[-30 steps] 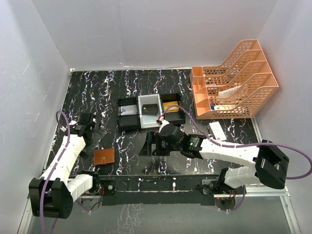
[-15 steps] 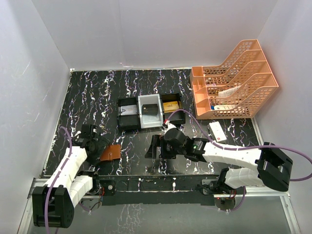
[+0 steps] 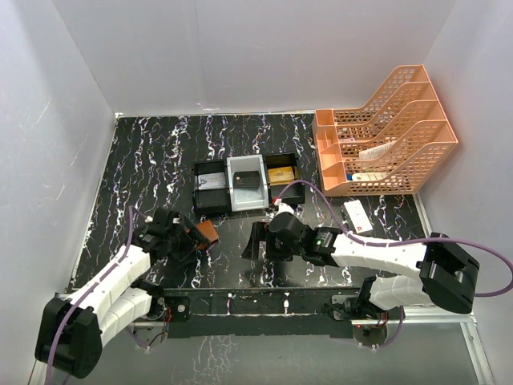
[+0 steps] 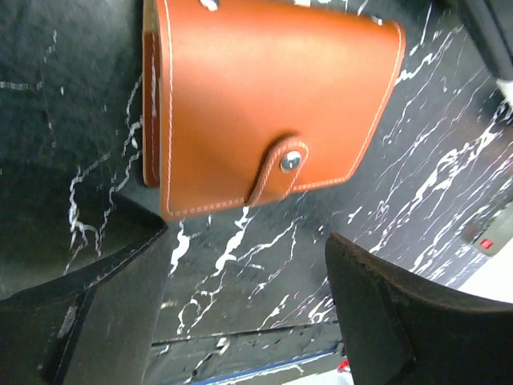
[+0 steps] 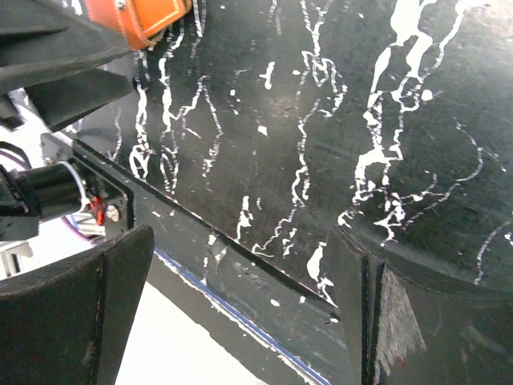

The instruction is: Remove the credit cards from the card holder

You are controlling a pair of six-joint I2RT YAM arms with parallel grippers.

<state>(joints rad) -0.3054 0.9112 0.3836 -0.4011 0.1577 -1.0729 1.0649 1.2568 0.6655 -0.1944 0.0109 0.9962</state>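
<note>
The card holder (image 3: pixel 206 233) (image 4: pixel 272 96) is a brown leather folder, closed, its clasp tab (image 4: pixel 284 164) snapped down. It rests on the black marbled table left of centre. The credit cards are hidden inside it. My left gripper (image 3: pixel 189 237) (image 4: pixel 247 241) is open, with the holder just beyond its fingertips and nothing between the jaws. My right gripper (image 3: pixel 255 241) (image 5: pixel 240 231) is also open and empty, low over the table to the holder's right. A corner of the holder (image 5: pixel 136 20) shows at the top left of the right wrist view.
A black-and-white compartment tray (image 3: pixel 210 205) stands behind the grippers, holding a white box and a gold block. An orange file rack (image 3: pixel 385 132) fills the back right. A small white box (image 3: pixel 355 215) lies right of centre. The table's front edge (image 5: pixel 240 265) runs under the right gripper.
My left arm has swung right toward the centre, and the card holder has shifted right and farther back ahead of it. The left jaws have narrowed a little. The right gripper has barely moved.
</note>
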